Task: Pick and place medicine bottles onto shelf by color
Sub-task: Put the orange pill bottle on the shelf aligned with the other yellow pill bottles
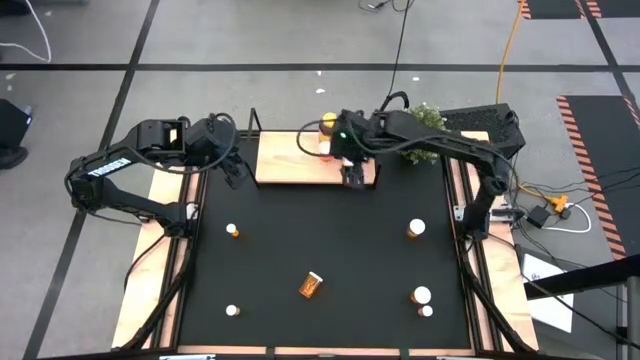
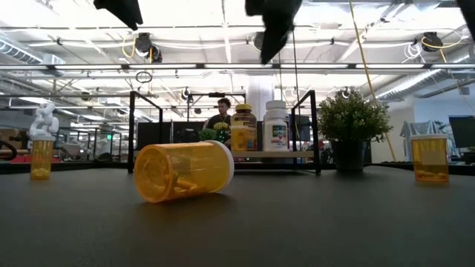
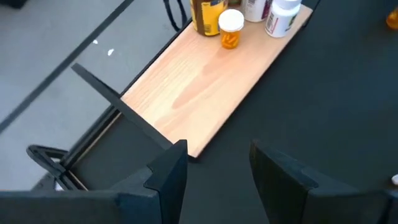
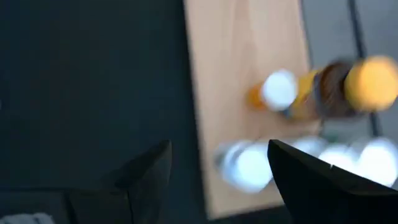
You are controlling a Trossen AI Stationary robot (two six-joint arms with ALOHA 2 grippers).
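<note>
1. We are finding the right gripper (image 1: 356, 178) hanging over the front edge of the shelf (image 1: 290, 160), toward its right end. Its fingers (image 4: 146, 177) are standing apart with nothing between them.
2. Just behind that claw, on the shelf, we are seeing a small orange bottle (image 3: 231, 29) with a white cap, the yellow-lidded amber jar (image 2: 243, 127) touching or nearly touching it, and white bottles (image 3: 282, 15) alongside. The right wrist view is showing one white bottle (image 4: 247, 165) directly ahead of the spread fingers, not touched by either.
3. We are noting the left gripper (image 1: 236, 172) waiting just off the shelf's left end, over the black mat (image 1: 330, 250). Its fingers (image 3: 168, 171) are standing partly apart and are gripping nothing.
4. Well in front of both claws, we are counting loose bottles on the mat: an orange bottle on its side (image 1: 311, 285) near the middle front, an upright orange one (image 1: 233, 230) on the left, another upright one (image 1: 416, 229) on the right, a white cap (image 1: 232, 310) at the front left, and two white caps (image 1: 422, 297) at the front right.
5. A potted plant (image 2: 351, 119) is standing beyond the shelf's right end, behind the right arm.
</note>
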